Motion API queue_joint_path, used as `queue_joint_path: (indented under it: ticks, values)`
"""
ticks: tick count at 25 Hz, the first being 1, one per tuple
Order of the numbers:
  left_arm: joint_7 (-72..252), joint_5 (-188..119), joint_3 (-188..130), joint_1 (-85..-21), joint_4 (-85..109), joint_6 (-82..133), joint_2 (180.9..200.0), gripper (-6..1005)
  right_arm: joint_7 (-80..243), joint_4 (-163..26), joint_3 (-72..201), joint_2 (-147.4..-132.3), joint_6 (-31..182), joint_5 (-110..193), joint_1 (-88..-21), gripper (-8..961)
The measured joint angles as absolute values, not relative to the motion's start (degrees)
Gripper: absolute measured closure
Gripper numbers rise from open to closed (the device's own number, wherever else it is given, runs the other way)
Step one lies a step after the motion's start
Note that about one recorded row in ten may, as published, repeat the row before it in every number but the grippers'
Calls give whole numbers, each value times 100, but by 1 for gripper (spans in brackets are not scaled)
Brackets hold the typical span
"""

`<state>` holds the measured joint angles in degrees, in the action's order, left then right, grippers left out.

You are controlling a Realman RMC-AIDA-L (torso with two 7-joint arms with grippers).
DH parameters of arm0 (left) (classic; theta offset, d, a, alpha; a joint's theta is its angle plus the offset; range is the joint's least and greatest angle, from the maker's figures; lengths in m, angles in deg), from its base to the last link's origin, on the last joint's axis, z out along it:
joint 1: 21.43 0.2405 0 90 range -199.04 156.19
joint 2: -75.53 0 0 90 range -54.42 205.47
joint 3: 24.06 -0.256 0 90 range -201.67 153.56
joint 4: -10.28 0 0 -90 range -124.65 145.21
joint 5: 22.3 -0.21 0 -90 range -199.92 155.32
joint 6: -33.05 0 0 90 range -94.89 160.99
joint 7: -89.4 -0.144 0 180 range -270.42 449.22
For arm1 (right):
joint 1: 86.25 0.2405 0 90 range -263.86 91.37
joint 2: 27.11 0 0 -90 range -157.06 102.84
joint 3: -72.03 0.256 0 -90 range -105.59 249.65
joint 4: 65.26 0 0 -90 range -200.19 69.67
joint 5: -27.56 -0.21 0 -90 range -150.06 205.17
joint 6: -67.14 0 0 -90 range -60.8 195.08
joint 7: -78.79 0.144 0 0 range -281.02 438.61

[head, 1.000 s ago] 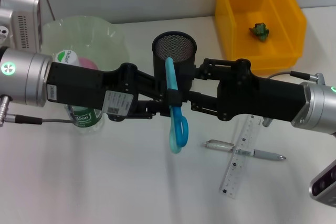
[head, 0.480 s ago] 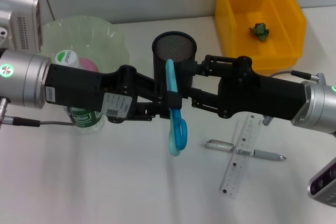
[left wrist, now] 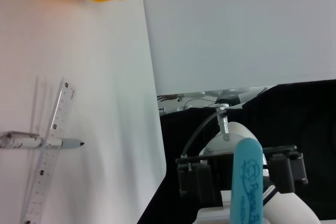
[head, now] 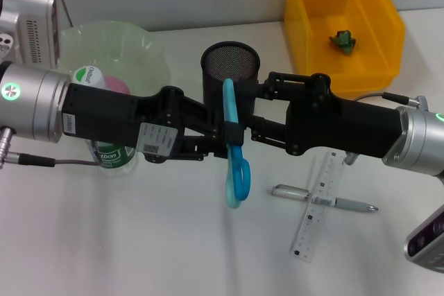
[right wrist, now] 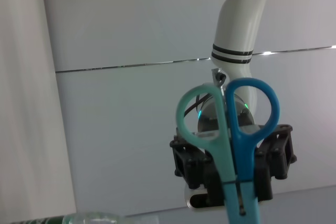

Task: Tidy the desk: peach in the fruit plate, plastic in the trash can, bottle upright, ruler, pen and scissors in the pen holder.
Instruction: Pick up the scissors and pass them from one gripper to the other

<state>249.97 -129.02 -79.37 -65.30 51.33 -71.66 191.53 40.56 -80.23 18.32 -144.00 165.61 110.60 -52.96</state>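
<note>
Both arms meet in front of the pen holder (head: pixel 230 65), and the scissors (head: pixel 234 145) hang in the air between them, just short of the holder's near wall. The left gripper (head: pixel 216 132) and the right gripper (head: pixel 244 132) both appear pressed onto the scissors at the joint between blade cover and handles, one from each side; this looks like a handover. The blade cover points away from the robot and the blue loops point back toward it.

The main risk lies in the exchange. If one gripper lets go before the other has a firm pinch, the scissors would likely drop to the desk or swing round in the remaining grip. A pinch at a narrow joint gives little hold against twisting, so the scissors may tilt and then catch on the holder's rim instead of sliding in. Held level, the scissors probably need turning or lifting before they go into the cup.

Around the holder: the trash can (head: pixel 378 25) stands to its right with a small green scrap inside. The plate (head: pixel 139 50) sits to its left, with something pink in it, probably the peach (head: pixel 116 84). The bottle (head: pixel 111 154) stands upright under the left arm. The pen (head: pixel 347 204) and ruler (head: pixel 320 206) lie crossed on the desk, nearer the robot and to the holder's right, below the right arm. The arms themselves crowd the holder's near side.
</note>
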Motion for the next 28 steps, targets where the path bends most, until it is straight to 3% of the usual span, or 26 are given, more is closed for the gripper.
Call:
queue_joint_path:
  ticks: [28]
  values:
    - [25059, -12946, -7959, -6570, 5123, -7136, 19121, 749, 4016, -8011, 1671, -14424, 16638, 11114, -5240, 475]
